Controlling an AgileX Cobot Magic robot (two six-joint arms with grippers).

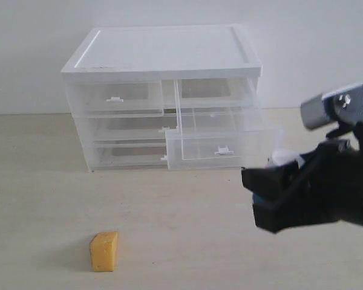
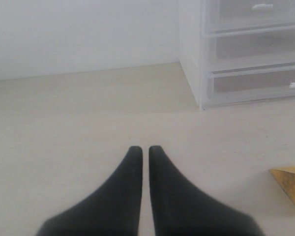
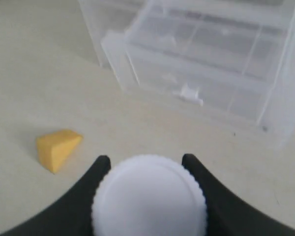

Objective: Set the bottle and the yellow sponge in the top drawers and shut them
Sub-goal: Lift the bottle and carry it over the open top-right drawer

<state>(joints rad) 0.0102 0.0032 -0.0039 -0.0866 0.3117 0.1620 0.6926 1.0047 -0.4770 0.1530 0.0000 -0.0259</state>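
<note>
My right gripper [image 1: 254, 196] [image 3: 146, 160] is shut on the bottle [image 3: 149, 196], one finger on each side of its wide white cap. In the exterior view only the cap [image 1: 285, 158] shows above the dark fingers, in front of and right of the cabinet. The top right drawer [image 1: 221, 142] [image 3: 187, 73] stands pulled out. The top left drawer [image 1: 115, 96] is pushed in. The yellow sponge [image 1: 104, 251] [image 2: 291, 184] [image 3: 58, 147] sits alone on the table at the front left. My left gripper [image 2: 145, 149] is shut on nothing, well above bare table; the exterior view does not show it.
The white-topped clear cabinet [image 1: 163, 51] [image 2: 246, 49] stands at the back against a white wall, its two wide lower drawers [image 1: 127, 151] pushed in. The beige table [image 1: 181, 229] stretches between sponge and cabinet.
</note>
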